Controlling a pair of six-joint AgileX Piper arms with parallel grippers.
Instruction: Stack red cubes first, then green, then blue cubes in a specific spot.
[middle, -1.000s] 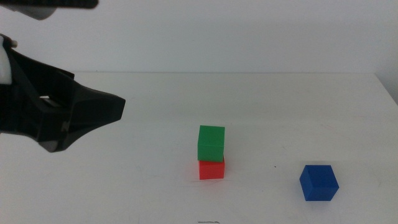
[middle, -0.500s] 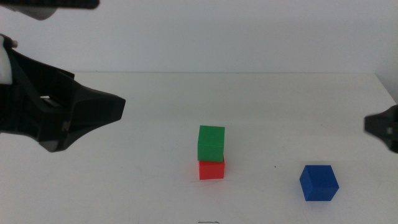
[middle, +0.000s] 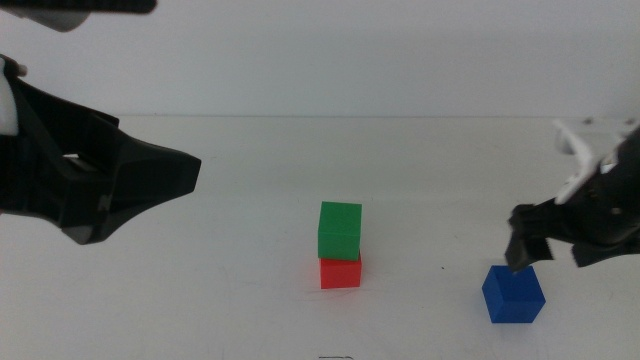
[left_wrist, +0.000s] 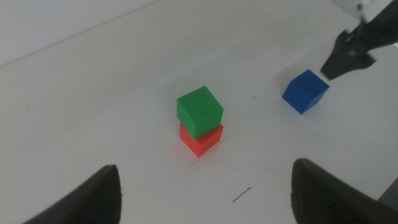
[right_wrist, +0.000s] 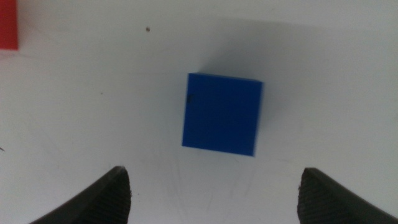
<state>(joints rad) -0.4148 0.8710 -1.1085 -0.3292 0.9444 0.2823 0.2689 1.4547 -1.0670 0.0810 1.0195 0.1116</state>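
Waiting well to the left of the green cube (middle: 340, 229), the left tool (middle: 150, 180) is hanging above the white worktop (middle: 250, 160); in its wrist view its jaws are standing wide apart with nothing between them. The green cube is sitting on top of the red cube (middle: 341, 272), turned slightly against it, and both are resting near the middle of the worktop. Well to the right of the green cube, the blue cube (middle: 513, 293) is lying alone on the worktop. The right tool (middle: 545, 248) is hovering just above that blue cube, jaws spread wide on either side and gripping nothing, not touching it.
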